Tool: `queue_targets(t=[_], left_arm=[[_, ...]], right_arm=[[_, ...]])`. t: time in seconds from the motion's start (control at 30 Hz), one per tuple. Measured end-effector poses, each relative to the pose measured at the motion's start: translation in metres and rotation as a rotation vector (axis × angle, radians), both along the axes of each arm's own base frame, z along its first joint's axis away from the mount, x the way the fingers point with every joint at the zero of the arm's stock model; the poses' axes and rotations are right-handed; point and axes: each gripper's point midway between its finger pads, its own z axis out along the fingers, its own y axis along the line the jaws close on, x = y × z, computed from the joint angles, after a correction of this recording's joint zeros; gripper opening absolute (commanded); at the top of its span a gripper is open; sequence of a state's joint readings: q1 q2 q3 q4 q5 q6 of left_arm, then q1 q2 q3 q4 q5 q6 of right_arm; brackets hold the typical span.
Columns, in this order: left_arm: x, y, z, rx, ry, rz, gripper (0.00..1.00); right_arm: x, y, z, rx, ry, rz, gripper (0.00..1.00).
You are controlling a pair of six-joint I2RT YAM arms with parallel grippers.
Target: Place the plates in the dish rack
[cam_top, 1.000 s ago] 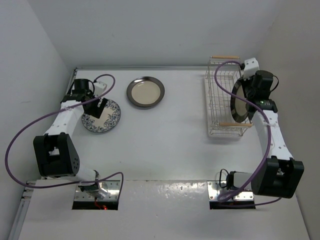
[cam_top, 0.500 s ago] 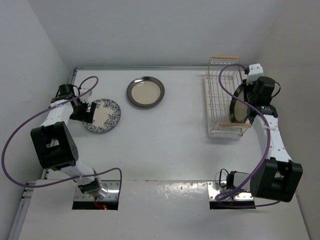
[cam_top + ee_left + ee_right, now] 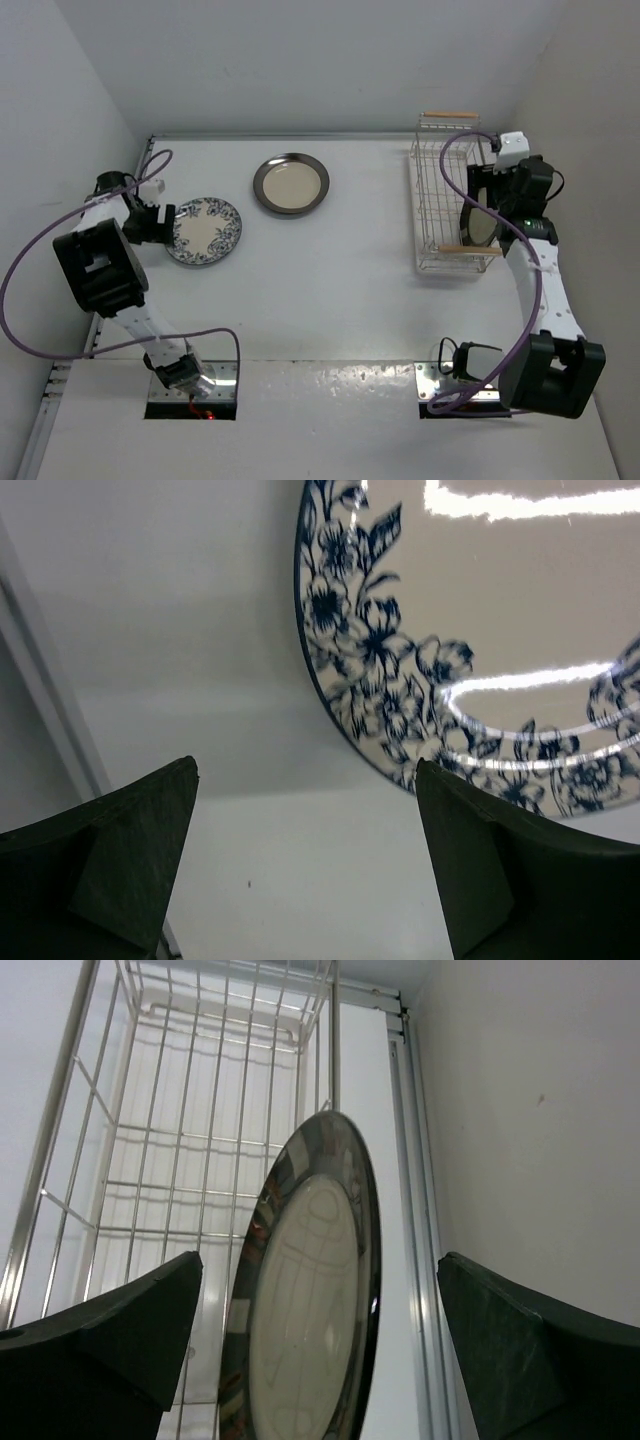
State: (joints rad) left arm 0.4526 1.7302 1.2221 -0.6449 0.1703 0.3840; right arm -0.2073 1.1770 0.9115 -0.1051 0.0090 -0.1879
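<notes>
Left arm (image 3: 97,268): jaws spread and empty, low over the table (image 3: 330,290), just beside the floral plate (image 3: 203,231) (its rim is nearest one finger). Right arm (image 3: 540,285): jaws spread on either side of the block-rimmed plate (image 3: 310,1320), which stands on edge inside the dish rack (image 3: 440,215), clear of both fingers. The plain-rimmed plate (image 3: 291,183) lies flat on the table.

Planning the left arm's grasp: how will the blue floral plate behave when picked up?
The blue floral plate shows glossy glare, so likely slippery. Looks rigid, probably ceramic and breakable. Lying flat, its rim may resist pinching.
</notes>
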Motion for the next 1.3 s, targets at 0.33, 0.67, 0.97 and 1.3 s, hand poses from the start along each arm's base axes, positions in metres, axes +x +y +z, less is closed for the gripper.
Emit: queue_targets(t=[0.33,0.67,0.97,1.3], left_arm=[[0.033,-0.019,-0.044,-0.221,0.035,-0.077,0.62],[0.033,-0.065,-0.045,-0.53,0.052,-0.148,0.0],[-0.013,-0.116,-0.031,-0.601,0.11,-0.371,0.0],[-0.035,-0.227,0.071,-0.327,-0.15,-0.926,0.0]], right_arm=[[-0.003,0.007,0.058,0.026,-0.133,0.011,1.0],[-0.022,0.042,0.087,0.1,-0.213,0.109,1.0],[-0.037,0.177,0.042,0.268,-0.059,0.46,0.95],[-0.075,0.366,-0.087,0.512,0.369,0.811,1.0]])
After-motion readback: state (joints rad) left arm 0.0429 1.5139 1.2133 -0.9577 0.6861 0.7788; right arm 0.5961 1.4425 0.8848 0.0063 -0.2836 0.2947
